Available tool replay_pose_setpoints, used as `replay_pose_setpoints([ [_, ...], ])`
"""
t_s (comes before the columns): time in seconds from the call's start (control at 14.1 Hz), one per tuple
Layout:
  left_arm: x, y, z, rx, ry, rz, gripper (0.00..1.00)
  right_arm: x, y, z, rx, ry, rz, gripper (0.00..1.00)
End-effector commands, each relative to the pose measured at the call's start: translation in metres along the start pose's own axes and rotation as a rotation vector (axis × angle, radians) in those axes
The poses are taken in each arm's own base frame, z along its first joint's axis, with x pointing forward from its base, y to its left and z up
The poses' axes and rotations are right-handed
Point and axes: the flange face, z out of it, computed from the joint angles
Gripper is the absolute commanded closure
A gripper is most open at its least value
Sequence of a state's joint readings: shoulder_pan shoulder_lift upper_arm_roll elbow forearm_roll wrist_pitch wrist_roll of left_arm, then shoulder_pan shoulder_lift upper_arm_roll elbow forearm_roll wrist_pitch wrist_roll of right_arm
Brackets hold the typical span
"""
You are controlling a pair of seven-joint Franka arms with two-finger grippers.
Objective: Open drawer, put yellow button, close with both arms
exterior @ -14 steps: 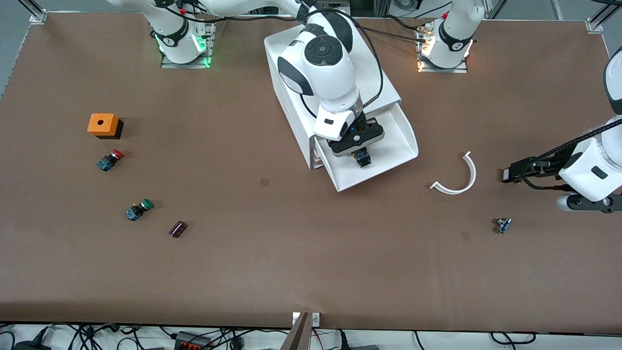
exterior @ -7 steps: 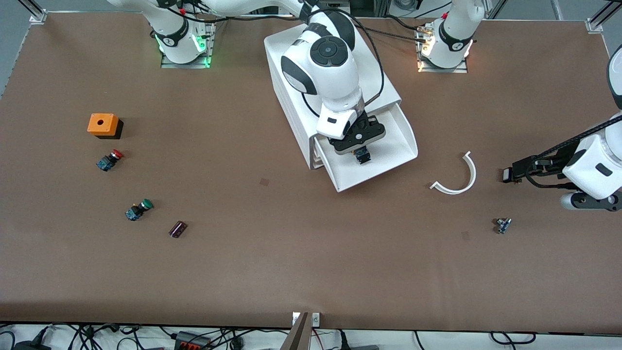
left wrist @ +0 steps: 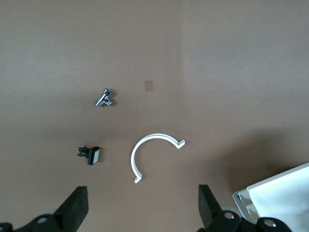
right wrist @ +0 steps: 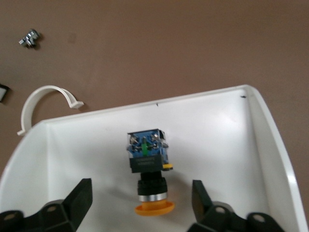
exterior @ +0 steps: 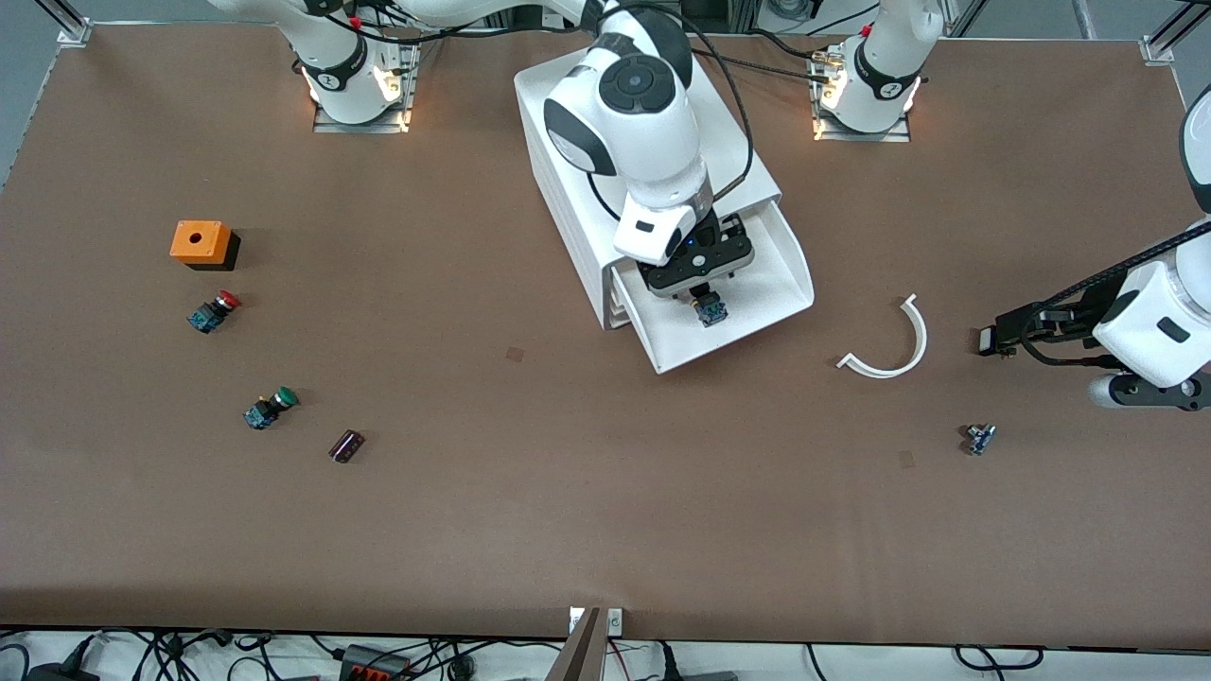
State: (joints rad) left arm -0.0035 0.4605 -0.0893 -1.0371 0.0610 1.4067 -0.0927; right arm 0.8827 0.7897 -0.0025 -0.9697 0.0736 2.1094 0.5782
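The uppermost drawer of the white cabinet stands pulled out toward the front camera. The yellow button lies on its side in the drawer. In the right wrist view its yellow-orange cap and its black-and-blue body lie on the drawer floor. My right gripper hangs just over the button, open, with its fingers apart on both sides of the cap and not touching it. My left gripper waits over the left arm's end of the table, open and empty.
A white C-shaped strip lies beside the drawer, with a small metal part nearer the front camera and a small black part. At the right arm's end are an orange box, a red-capped button, a green-capped button and a dark cylinder.
My right gripper has let go of the yellow button, which now lies in the drawer, and has drawn back a little toward the cabinet. The left arm has shifted slightly.
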Motion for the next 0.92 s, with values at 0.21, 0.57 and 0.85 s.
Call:
replay_pose_setpoints([
  [0.21, -0.006, 0.01, -0.01, 0.005, 0.005, 0.004, 0.0, 0.025, 0.019, -0.06, -0.022, 0.028, 0.058, 0.0],
  [0.57, -0.004, 0.049, -0.001, -0.014, 0.012, -0.006, 0.0, 0.041, 0.094, -0.068, -0.265, -0.046, 0.116, 0.0],
  [0.85, 0.021, 0.109, 0.067, -0.089, 0.082, -0.181, 0.0, 0.062, 0.194, -0.071, -0.401, -0.169, 0.222, 0.0],
])
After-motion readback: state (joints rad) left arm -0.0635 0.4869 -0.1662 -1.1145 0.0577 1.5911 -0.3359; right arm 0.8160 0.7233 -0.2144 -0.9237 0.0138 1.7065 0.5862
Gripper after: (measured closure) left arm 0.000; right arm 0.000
